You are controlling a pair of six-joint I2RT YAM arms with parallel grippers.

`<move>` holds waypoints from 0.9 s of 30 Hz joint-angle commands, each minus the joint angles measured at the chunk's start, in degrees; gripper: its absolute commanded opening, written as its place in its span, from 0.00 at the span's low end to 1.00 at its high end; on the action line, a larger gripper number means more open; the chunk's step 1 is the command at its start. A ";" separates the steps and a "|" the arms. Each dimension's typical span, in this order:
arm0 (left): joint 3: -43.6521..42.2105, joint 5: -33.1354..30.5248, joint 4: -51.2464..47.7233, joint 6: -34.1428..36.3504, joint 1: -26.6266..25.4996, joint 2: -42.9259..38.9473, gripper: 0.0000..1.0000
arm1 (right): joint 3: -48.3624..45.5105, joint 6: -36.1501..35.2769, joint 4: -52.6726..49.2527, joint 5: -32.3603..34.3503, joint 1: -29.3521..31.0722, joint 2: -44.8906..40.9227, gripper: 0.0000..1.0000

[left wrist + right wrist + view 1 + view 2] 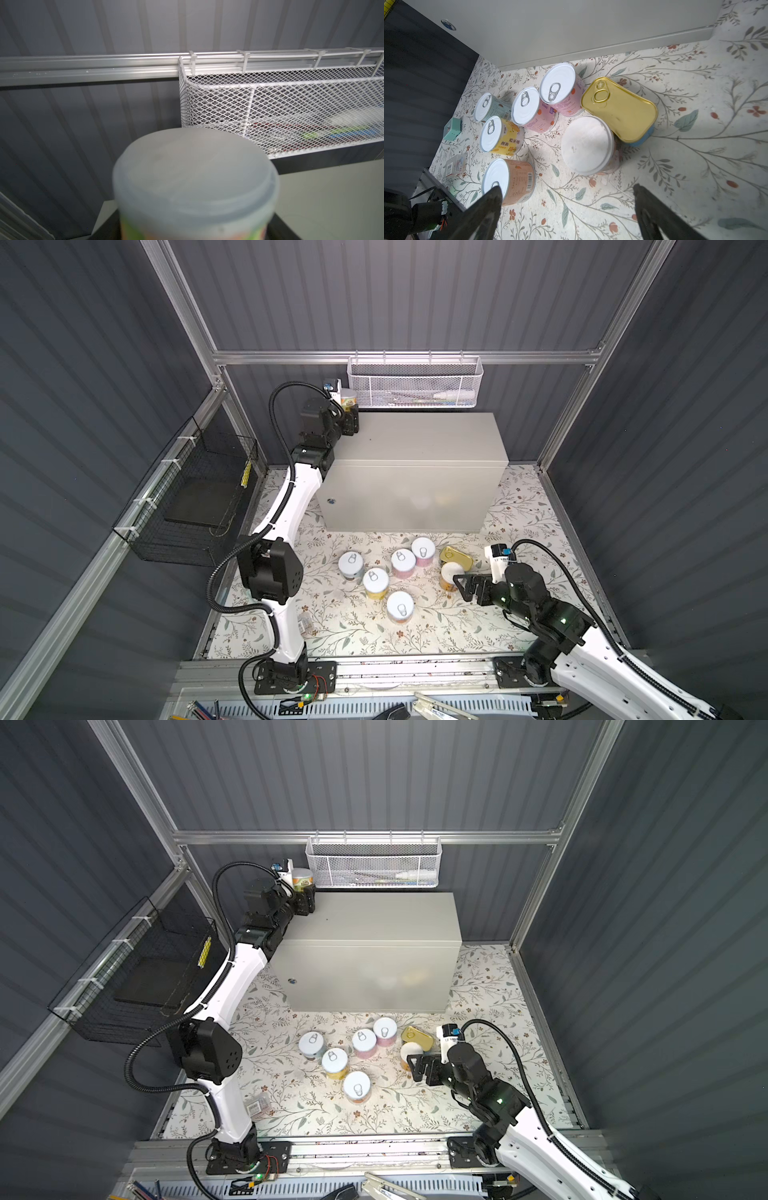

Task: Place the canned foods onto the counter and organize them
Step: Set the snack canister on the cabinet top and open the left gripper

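Observation:
The counter (415,439) is a beige-grey cabinet at the back. At its back left corner my left gripper (350,423) is shut on a can with a green and orange label (349,400) and a cloudy lid (195,170). Several canned foods stand on the flowered mat in front of the counter. They are a blue can (351,565), a yellow one (376,583), an orange one (400,608), two pink ones (403,563) and a gold tin (456,559). My right gripper (566,199) hangs open just short of a can with a plain white lid (588,145).
A white mesh basket (415,381) hangs on the rail right behind the counter. A black wire basket (195,497) is fixed to the left wall. A clear packet with a barcode (454,165) and a small teal box (452,128) lie at the mat's left.

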 commanded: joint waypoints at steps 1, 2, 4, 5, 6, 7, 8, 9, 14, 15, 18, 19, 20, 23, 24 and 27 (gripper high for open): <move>-3.19 -0.84 1.01 -2.72 0.55 -0.75 1.00 | 1.91 -0.83 -1.20 2.28 -0.01 -0.16 0.99; -4.57 -1.49 1.95 -3.01 0.55 -1.52 1.00 | 2.32 -0.93 -2.08 3.00 -0.05 0.16 0.99; -6.94 -1.56 3.34 -2.91 0.55 -3.06 1.00 | 3.34 -1.85 -3.31 3.12 -0.04 0.70 0.99; -7.51 -1.33 3.34 -2.64 0.55 -3.68 1.00 | 3.86 -2.20 -5.16 3.13 -0.03 0.84 0.99; -7.72 -1.49 3.13 -2.74 0.53 -4.15 1.00 | 4.07 -2.38 -5.71 3.20 -0.01 0.76 0.99; -7.95 -1.52 2.83 -3.09 0.55 -4.61 1.00 | 4.15 -2.43 -6.15 3.43 -0.05 0.44 0.99; -8.06 -1.86 2.48 -3.38 0.53 -5.09 1.00 | 4.11 -2.47 -6.41 3.68 -0.05 0.01 0.99; -8.16 -2.19 2.14 -3.40 0.56 -5.49 1.00 | 3.89 -2.65 -6.47 3.85 -0.01 -0.52 0.99; -9.46 -4.66 0.05 -3.32 0.46 -8.50 1.00 | 2.60 -1.88 -6.57 4.91 -0.05 -3.53 0.99; -9.82 -5.10 -0.40 -3.49 0.46 -9.08 1.00 | 2.41 -1.79 -6.73 4.91 -0.05 -3.99 0.99; -11.50 -5.83 -1.43 -3.15 0.42 -11.35 1.00 | 2.14 -1.46 -7.16 4.17 -0.05 -5.05 0.99; -12.22 -6.12 -1.62 -3.15 0.46 -12.24 1.00 | 2.14 -1.37 -7.61 4.03 -0.05 -5.28 0.99; -12.93 -6.50 -1.83 -3.15 0.46 -13.18 1.00 | 2.29 -1.35 -8.07 3.79 0.02 -5.40 0.99; -14.55 -7.25 -3.17 -4.24 0.46 -15.88 1.00 | 2.81 -1.51 -9.70 3.54 0.00 -6.05 0.99; -14.93 -7.64 -3.81 -4.57 0.40 -16.58 1.00 | 2.92 -1.76 -9.94 3.54 -0.02 -6.41 0.99; -16.13 -10.33 -7.05 -6.55 0.29 -19.19 1.00 | 2.55 -2.18 -10.03 3.03 -0.05 -8.21 0.99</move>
